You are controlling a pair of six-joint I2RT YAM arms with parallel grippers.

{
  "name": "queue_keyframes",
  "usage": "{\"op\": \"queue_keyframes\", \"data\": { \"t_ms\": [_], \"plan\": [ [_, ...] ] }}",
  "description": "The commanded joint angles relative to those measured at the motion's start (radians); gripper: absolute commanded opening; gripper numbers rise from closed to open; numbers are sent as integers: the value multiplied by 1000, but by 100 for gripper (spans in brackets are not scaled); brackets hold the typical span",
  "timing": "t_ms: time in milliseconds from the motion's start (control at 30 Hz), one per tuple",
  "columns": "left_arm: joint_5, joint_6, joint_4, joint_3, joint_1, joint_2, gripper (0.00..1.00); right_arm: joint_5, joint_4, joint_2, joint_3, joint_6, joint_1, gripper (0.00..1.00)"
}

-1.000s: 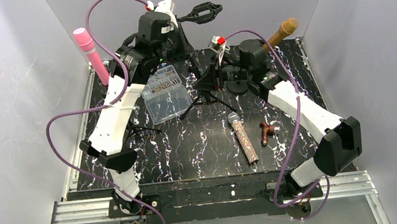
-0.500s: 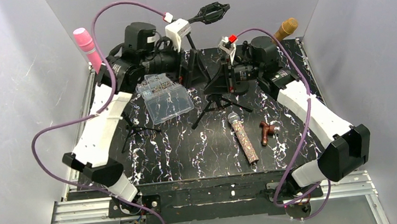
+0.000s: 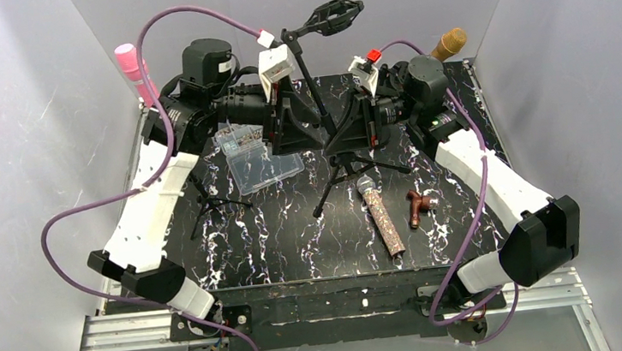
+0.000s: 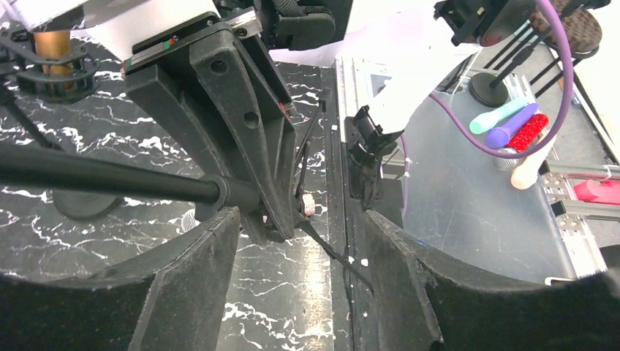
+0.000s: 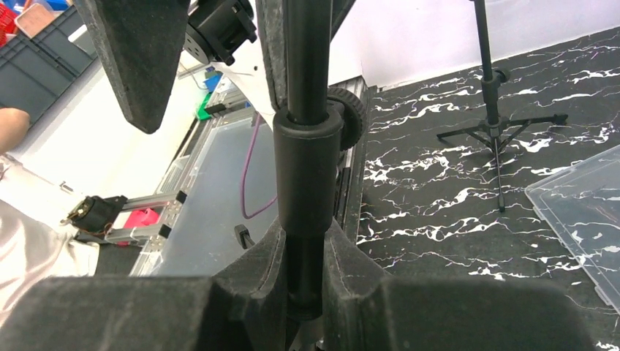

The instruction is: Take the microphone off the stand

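Note:
A black tripod stand (image 3: 307, 64) rises at the middle of the table, and its clip (image 3: 333, 14) at the top holds nothing. My right gripper (image 3: 346, 129) is shut on the stand's pole (image 5: 307, 168) low down, the pads (image 5: 351, 256) pressing it from both sides. My left gripper (image 3: 290, 126) is open just left of the pole (image 4: 110, 179), with only table between its fingers (image 4: 190, 278). A microphone (image 3: 381, 216) with a glittery brown handle and a silver head lies flat on the table in front of the stand.
A pink microphone (image 3: 132, 68) stands at the back left and a gold one (image 3: 450, 42) at the back right. A clear plastic box (image 3: 258, 155) sits under my left arm, beside a small tripod (image 3: 207, 204). A brown fitting (image 3: 418, 206) lies right of the fallen microphone.
My left gripper opened, let go near the stand's top and dropped down beside the pole. The stand, held by my right gripper, tilted further over and shifted slightly right.

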Motion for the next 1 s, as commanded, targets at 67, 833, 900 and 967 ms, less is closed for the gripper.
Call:
{"op": "queue_keyframes", "data": {
  "t_ms": [67,833,900,967],
  "plan": [
    [69,9,82,-35,6,9,62,-37,184,-39,14,90,-3,1],
    [122,-16,135,-62,97,-6,74,-49,137,-52,11,39,-5,1],
    [143,-42,171,-90,95,-2,71,-46,164,-47,24,69,-5,1],
    [152,-63,206,-110,90,2,69,-43,173,-39,33,85,-5,1]
  ]
}}
